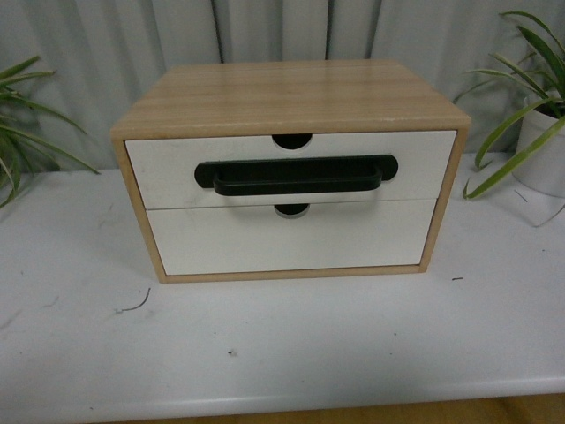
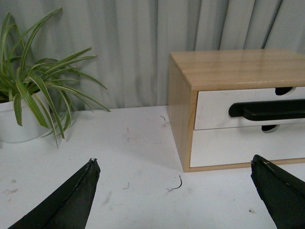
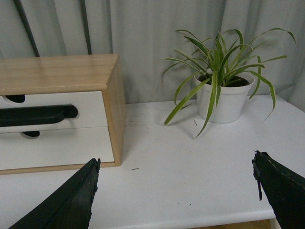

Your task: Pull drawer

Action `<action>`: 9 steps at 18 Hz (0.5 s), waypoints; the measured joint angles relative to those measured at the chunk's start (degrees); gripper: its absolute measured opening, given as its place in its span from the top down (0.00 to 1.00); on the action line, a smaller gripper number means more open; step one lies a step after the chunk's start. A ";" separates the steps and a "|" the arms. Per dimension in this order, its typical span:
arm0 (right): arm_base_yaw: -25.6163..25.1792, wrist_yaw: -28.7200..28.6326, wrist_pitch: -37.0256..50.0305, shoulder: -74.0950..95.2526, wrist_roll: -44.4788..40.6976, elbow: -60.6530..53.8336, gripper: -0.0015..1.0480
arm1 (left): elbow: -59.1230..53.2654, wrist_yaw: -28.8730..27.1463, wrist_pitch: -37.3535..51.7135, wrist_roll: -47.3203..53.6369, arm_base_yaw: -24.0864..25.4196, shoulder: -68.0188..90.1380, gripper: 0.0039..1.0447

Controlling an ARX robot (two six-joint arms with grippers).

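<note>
Pale grey pleated curtain (image 1: pixel 265 31) behind a scuffed white table (image 1: pixel 282 353), white-potted plants (image 3: pixel 224 90) at both ends.

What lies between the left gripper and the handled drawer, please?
Only bare white table, apart from one small dark curled scrap, as the left wrist view shows; the open left gripper is well short of the drawer.

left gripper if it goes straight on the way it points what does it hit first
Likely the wooden cabinet at its left front corner, beside the drawer, not its black handle. Only bare white table lies before the open left gripper, though depth is unclear.
</note>
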 joint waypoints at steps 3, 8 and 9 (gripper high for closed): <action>0.00 0.00 0.00 0.00 0.00 0.00 0.06 | 0.00 0.00 0.00 0.00 0.00 0.00 0.06; 0.00 0.00 0.00 0.00 0.00 0.00 0.06 | 0.02 0.02 0.00 0.00 0.00 0.00 0.06; 0.00 0.00 0.00 0.00 0.00 0.00 0.06 | 0.00 0.00 0.00 0.00 0.00 0.00 0.06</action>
